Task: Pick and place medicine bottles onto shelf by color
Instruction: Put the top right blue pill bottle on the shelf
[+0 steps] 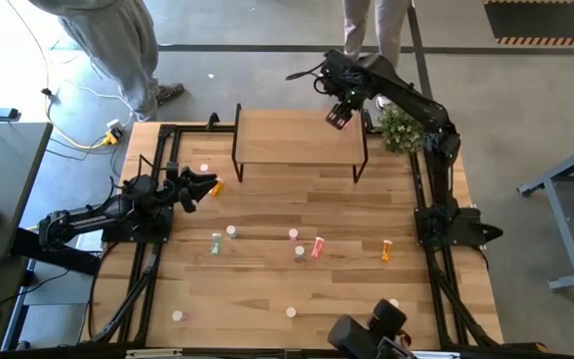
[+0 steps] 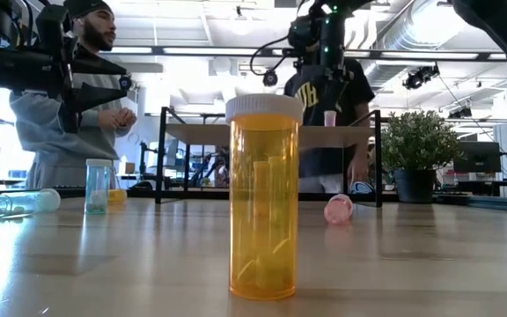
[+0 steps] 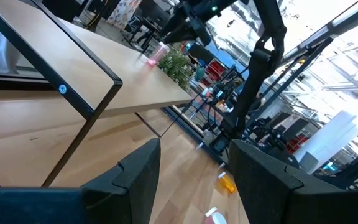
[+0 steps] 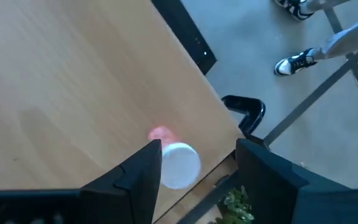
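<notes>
Clutter around the shelf point(image 1: 297, 135) is slight: a potted plant point(image 1: 400, 130) just off its 3 o'clock end and two people standing beyond the table point(image 1: 267, 289). Right gripper point(image 1: 339, 117) hangs over that same end, fingers apart, above a pink bottle point(image 4: 174, 160) standing upright, white cap up, near the board's corner. Left gripper point(image 1: 207, 185) waits at 9 o'clock, jaws apart and empty. Other bottles dot the plank tabletop; an orange bottle point(image 2: 262, 195) stands upright nearest the low camera.
</notes>
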{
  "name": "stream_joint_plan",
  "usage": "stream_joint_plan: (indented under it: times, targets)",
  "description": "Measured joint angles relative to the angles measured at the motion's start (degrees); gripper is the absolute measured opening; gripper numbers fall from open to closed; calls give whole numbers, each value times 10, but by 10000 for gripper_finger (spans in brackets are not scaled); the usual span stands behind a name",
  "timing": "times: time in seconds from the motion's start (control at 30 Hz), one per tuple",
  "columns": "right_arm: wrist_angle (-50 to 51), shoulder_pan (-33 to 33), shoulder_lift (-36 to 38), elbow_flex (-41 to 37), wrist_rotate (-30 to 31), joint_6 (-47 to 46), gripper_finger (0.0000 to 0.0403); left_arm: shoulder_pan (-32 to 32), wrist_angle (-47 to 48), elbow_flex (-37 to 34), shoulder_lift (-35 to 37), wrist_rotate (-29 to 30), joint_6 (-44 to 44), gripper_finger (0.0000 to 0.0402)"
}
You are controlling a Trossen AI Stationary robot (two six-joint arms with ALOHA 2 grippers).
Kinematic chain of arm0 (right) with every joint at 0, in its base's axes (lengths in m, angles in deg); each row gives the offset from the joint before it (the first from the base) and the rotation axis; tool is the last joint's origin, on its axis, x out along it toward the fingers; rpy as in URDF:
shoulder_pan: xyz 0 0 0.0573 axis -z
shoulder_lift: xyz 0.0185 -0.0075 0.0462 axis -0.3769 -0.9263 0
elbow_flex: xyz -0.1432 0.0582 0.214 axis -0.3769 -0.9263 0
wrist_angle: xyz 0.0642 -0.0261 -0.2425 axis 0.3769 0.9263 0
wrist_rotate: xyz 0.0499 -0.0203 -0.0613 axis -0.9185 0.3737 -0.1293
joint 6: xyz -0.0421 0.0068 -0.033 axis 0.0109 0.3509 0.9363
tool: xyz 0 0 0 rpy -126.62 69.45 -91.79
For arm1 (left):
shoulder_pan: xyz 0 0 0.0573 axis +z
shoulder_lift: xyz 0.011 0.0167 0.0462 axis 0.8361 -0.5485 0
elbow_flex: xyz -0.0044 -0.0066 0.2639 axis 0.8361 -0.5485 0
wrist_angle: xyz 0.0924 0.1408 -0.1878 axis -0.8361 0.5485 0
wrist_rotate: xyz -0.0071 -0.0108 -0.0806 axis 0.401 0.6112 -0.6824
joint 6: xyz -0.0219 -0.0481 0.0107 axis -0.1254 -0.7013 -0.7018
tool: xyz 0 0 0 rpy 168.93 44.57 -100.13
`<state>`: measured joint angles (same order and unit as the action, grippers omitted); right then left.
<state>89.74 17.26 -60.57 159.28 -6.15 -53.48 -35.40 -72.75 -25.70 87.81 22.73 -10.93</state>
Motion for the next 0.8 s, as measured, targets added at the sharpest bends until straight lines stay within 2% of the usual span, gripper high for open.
stream_joint_plan:
  times: [0.23, 0.43, 0.6, 0.8]
  targets:
    - [-12, -11, 47, 0, -22, -26, 197, 0, -20, 0, 0, -2, -14, 181]
    - [-20, -26, 90, 0, -29, -65, 197, 0, -9, 14, 0, -27, -4, 181]
    - [-24, -56, 131, 0, -48, -112, 197, 0, 28, 61, -2, -57, 46, 181]
    - [-42, -109, 169, 0, -51, -182, 197, 0, 123, 142, -37, -98, 101, 181]
